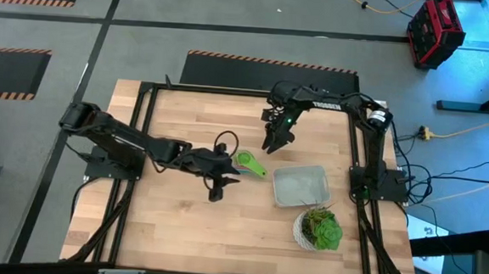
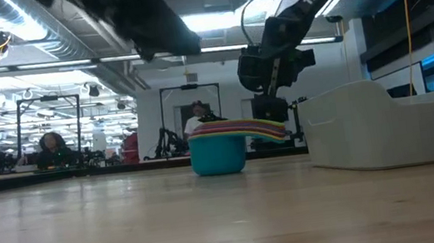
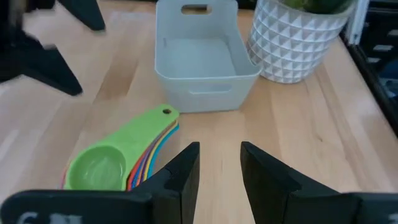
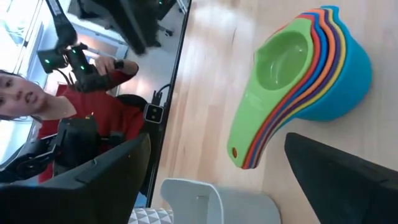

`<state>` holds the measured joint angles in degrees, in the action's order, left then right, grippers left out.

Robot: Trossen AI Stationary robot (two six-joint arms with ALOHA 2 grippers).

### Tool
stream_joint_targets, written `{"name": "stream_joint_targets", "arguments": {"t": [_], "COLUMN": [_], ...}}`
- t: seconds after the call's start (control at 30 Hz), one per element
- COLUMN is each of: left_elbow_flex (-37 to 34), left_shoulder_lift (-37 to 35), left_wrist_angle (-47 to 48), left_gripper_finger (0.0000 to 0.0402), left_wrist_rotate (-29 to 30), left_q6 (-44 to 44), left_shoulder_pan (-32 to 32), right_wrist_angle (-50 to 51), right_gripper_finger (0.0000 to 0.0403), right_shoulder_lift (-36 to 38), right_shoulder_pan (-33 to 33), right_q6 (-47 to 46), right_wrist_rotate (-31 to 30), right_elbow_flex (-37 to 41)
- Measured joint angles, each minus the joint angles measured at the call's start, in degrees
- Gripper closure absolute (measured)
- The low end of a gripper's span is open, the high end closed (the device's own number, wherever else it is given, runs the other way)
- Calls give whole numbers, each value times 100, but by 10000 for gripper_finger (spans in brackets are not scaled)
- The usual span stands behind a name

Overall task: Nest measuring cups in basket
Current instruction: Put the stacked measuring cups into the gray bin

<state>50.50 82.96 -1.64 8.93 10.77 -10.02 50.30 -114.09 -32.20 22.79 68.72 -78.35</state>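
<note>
Stacked measuring cups (image 1: 249,163) lie on the table (image 1: 179,226) beside the basket (image 1: 301,185), just ahead of the left gripper (image 1: 217,189), whose fingers stand slightly apart, empty. Right gripper (image 1: 274,143) hovers just beyond the cups, fingers wide open, holding nothing.

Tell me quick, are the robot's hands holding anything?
Left end effector: open, holding nothing, beside the nested measuring cups.
Right end effector: open, holding nothing, above the table.
</note>
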Motion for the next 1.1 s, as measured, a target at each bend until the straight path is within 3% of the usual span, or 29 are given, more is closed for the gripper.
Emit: {"name": "stream_joint_targets", "arguments": {"t": [0.37,0.67,1.1], "left_elbow_flex": [2,2,2], "left_shoulder_lift": [-615,-625,-625], "left_wrist_angle": [254,272,266], "left_gripper_finger": [292,292,292], "left_wrist_rotate": [151,209,256], "left_q6": [-86,-84,-82], "left_shoulder_pan": [-376,-516,-518], "right_wrist_angle": [-456,-507,-679], "right_gripper_finger": [27,27,27], "right_shoulder_lift": [-164,-673,-1278], "right_shoulder_pan": [127,332,653], "right_q6": [-89,-168,-169], "right_wrist_rotate": [-255,-223,424], "right_elbow_flex": [2,2,-13]}}
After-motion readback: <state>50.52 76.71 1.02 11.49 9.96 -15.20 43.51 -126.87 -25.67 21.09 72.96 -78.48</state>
